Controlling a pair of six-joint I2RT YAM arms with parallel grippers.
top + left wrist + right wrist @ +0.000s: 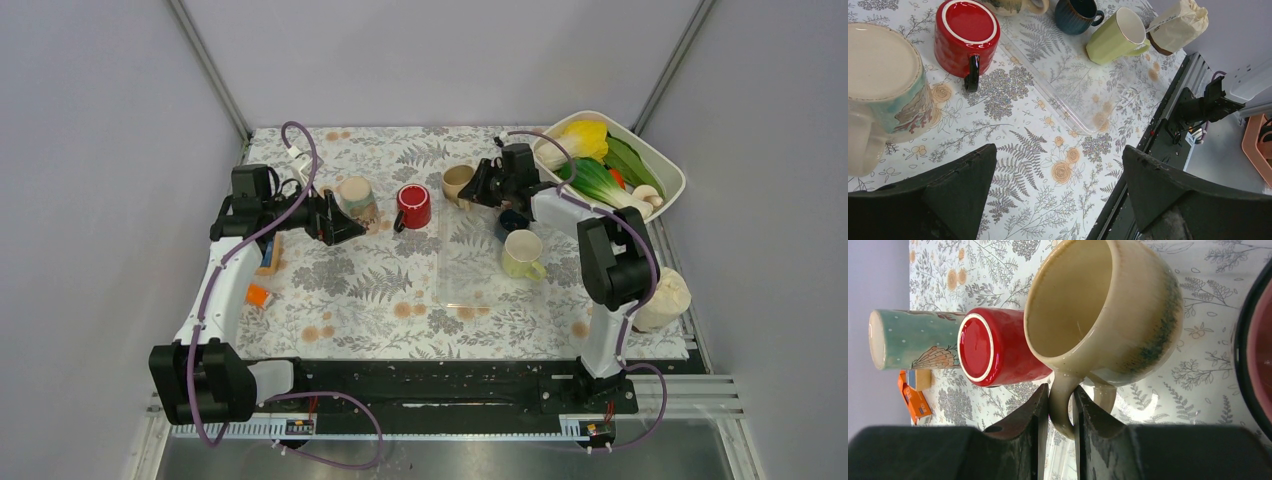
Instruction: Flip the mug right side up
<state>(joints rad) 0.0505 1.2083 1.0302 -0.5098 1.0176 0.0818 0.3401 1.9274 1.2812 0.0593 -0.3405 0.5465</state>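
Beige mug [1108, 305], handle between right jaws

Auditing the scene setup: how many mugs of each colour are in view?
red mug: 1
beige mug: 1
teal mug: 1
dark blue mug: 1
pale green mug: 1
dark-rimmed mug, pink inside: 1
total: 6

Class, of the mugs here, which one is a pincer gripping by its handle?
The beige speckled mug: the right pincer is shut on its handle. The red mug and the teal mug stand base-up, in no grip.
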